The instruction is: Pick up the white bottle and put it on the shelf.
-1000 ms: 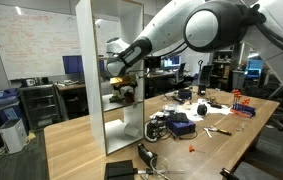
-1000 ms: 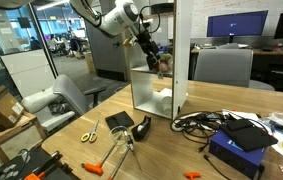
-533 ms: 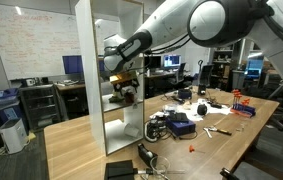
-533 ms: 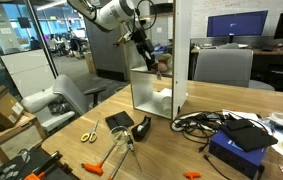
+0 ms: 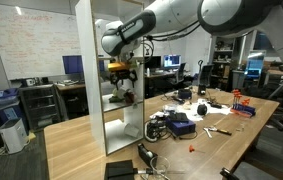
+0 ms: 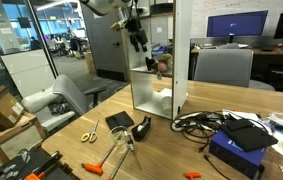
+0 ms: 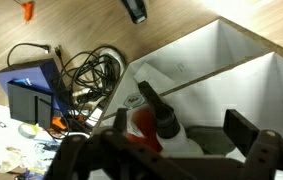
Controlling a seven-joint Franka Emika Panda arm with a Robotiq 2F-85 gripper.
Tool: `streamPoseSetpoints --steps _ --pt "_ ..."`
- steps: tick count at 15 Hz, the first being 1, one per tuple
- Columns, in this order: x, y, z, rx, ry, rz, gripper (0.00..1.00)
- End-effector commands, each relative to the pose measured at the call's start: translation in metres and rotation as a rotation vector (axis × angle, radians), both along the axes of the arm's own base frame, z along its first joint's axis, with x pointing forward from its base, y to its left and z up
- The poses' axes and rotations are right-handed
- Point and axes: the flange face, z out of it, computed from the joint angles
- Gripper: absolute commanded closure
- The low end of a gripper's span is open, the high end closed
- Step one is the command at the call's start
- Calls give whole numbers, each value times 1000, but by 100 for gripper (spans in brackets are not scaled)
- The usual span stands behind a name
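Observation:
The shelf [image 5: 85, 70] is a tall white open unit, seen in both exterior views [image 6: 182, 50] and from above in the wrist view [image 7: 231, 60]. A small white bottle [image 7: 174, 143] with a dark nozzle top stands upright on a shelf board, beside an orange-red thing [image 7: 144, 126]. In both exterior views the bottle is a small blurred shape on a middle board [image 5: 123, 96] [image 6: 151, 63]. My gripper [image 7: 181, 128] is open, its fingers either side of the bottle and above it, not touching. It hangs above that board [image 5: 121, 70] [image 6: 136, 28].
A tangle of black cables [image 7: 86, 75] and a blue box [image 5: 178, 124] [image 6: 236, 145] lie on the wooden table beside the shelf. A black device [image 6: 119, 121] and orange-handled tools [image 6: 89, 135] lie in front. A white item [image 6: 161, 97] sits in the lower compartment.
My gripper has risen and shifted sideways above the bottle, which stays standing on the shelf board. Nothing else has moved.

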Motion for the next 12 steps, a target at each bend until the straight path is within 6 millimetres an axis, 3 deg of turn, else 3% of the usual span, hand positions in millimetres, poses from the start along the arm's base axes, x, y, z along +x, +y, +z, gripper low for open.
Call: streamPoseSetpoints --steps 1,5,7,12 --pt "-26 -2 48 112 76 63 0" --pt "-72 -9 64 188 232 133 0" --pt "-105 -16 68 205 294 149 0" --pt "-168 -41 83 177 279 193 0"
